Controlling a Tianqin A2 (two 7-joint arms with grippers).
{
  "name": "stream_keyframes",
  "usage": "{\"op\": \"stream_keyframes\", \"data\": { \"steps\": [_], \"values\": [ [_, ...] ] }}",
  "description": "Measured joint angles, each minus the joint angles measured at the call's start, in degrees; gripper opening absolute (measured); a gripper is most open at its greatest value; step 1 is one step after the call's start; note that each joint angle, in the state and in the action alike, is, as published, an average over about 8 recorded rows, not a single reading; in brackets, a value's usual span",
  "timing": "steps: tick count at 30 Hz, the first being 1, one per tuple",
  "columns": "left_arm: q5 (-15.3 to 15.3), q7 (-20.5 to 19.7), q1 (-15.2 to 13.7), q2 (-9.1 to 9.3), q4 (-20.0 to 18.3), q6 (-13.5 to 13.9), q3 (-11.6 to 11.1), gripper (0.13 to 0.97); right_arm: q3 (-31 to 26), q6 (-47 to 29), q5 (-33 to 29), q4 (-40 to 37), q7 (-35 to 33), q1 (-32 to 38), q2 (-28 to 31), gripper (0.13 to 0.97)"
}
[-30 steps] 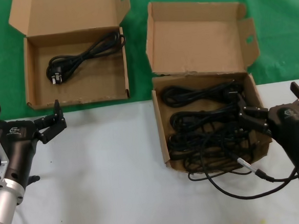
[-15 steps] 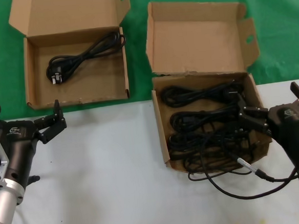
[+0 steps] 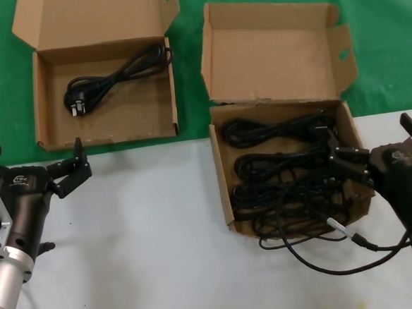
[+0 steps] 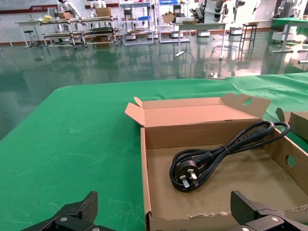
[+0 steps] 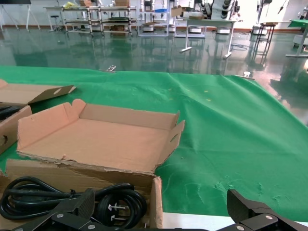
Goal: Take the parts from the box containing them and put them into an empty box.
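1. The right gripper (image 3: pixel 379 149) is spread wide at the right wall of the ragged-edged box (image 3: pixel 222 189), one finger over the tangled black cables (image 3: pixel 285 170) inside.
2. The left gripper (image 3: pixel 37 163) is also spread, holding nothing, just before the neat box (image 3: pixel 40 109), where one cable (image 3: pixel 109 80) lies.
3. Both boxes stand where green cloth (image 3: pixel 395 28) meets the white table (image 3: pixel 149 250).
4. Behind is a hall with a shiny floor (image 4: pixel 96 62) and racks.
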Motion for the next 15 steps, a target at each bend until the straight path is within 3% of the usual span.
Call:
{"op": "stream_keyframes", "data": {
  "steps": [15],
  "values": [
    [0.00, 0.00, 0.00, 0.00, 0.00, 0.00, 0.00, 0.966, 0.00, 0.00, 0.00, 0.00, 0.00, 0.00, 0.00, 0.966]
  ]
}}
